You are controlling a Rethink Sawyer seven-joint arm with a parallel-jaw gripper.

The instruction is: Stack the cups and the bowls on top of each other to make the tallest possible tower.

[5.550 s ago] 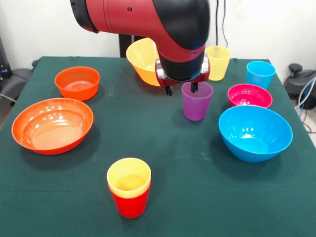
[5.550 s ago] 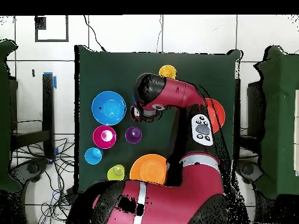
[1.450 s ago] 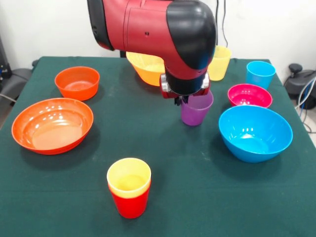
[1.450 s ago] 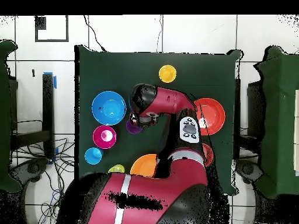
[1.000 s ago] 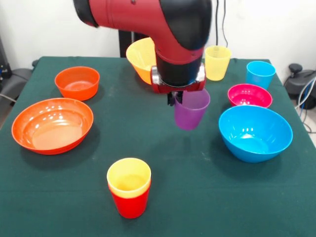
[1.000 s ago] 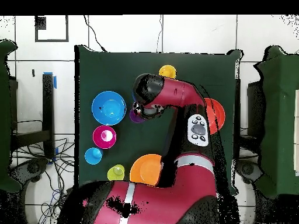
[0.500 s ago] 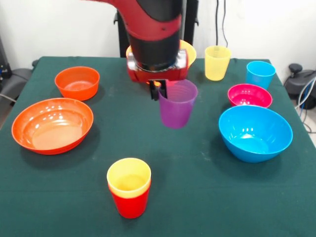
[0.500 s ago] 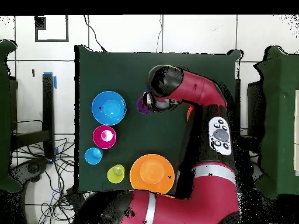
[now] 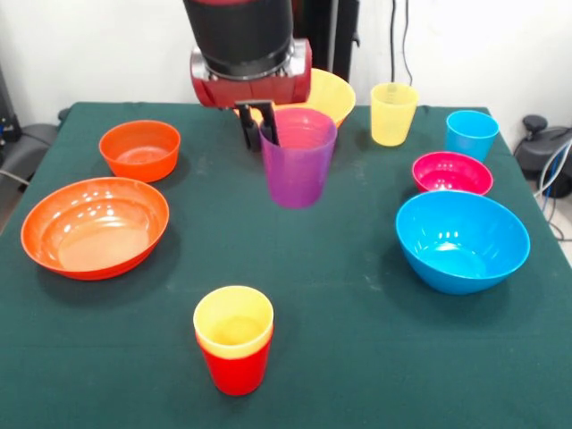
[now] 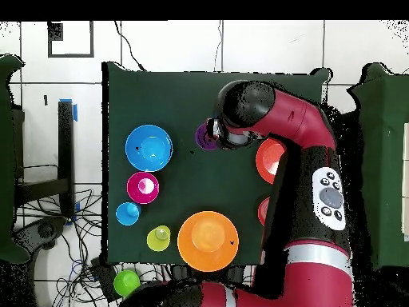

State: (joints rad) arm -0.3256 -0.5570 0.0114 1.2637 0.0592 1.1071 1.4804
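A: How much of the arm (image 9: 246,40) shows from the front?
B: Only its lower end; the top edge cuts off the rest. It also hides the left rim of the large yellow-orange bowl (image 9: 326,94).

A: And from overhead?
B: The arm covers most of the wide orange bowl (image 10: 268,160) and nearly all of the small orange bowl (image 10: 263,209). The purple cup (image 10: 204,137) peeks out only partly, and the red and yellow stack is hidden altogether.

A: The green thing (image 10: 126,281) below the table?
B: Too unclear to identify.
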